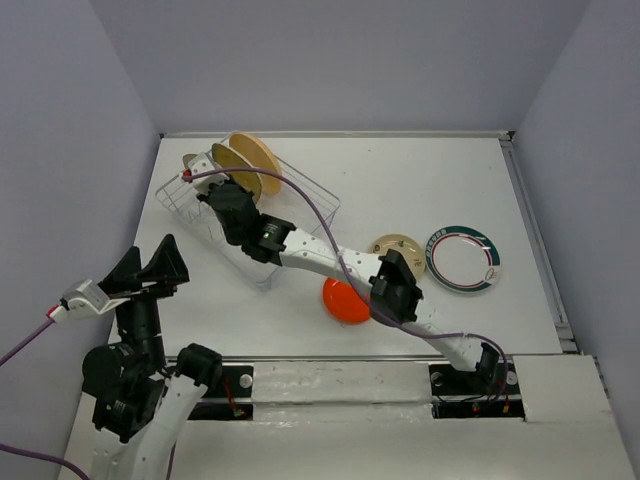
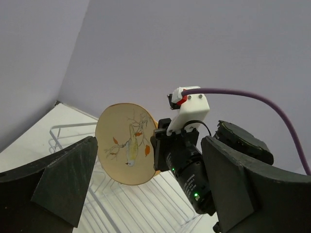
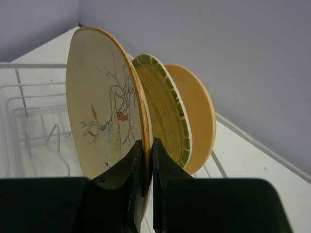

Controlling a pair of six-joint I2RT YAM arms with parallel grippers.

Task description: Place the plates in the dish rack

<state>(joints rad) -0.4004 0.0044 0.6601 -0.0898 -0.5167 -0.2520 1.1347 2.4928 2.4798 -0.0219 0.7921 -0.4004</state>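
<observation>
The cream plate with the painted bird and branch (image 3: 97, 107) is standing on edge in the dish rack (image 2: 141, 204), at the end of a row of three. Just behind it the yellow-olive ribbed plate (image 3: 163, 111) is standing upright as well, and behind that the peach plate (image 3: 197, 111) is doing the same, all three faces lying roughly parallel with narrow gaps between them. Whether the cream plate's bottom edge is resting on the wires cannot be told.

The right claw (image 3: 147, 145) is clenching the cream plate's rim. Its two dark fingers are pinching the edge from either side, one on the painted face and one on the back, low on the side of the plate nearest the wrist camera. The right arm is reaching across the table (image 1: 420, 180) from its base at the near edge toward the rack, which is sitting at an angle in the far left corner.

Three plates are lying flat on the table, right of the middle. The small red-orange one (image 1: 345, 300) is lying close to the near edge, partly hidden under the right arm. The small beige one (image 1: 398, 247) is lying a little farther back. Just beside it, toward the right edge, is lying the white plate with the dark green-red rim (image 1: 462, 258).

The left claw (image 1: 148, 270) is hanging released by the near left corner, well apart from the rack and every plate, its fingers spread wide and gripping nothing.
</observation>
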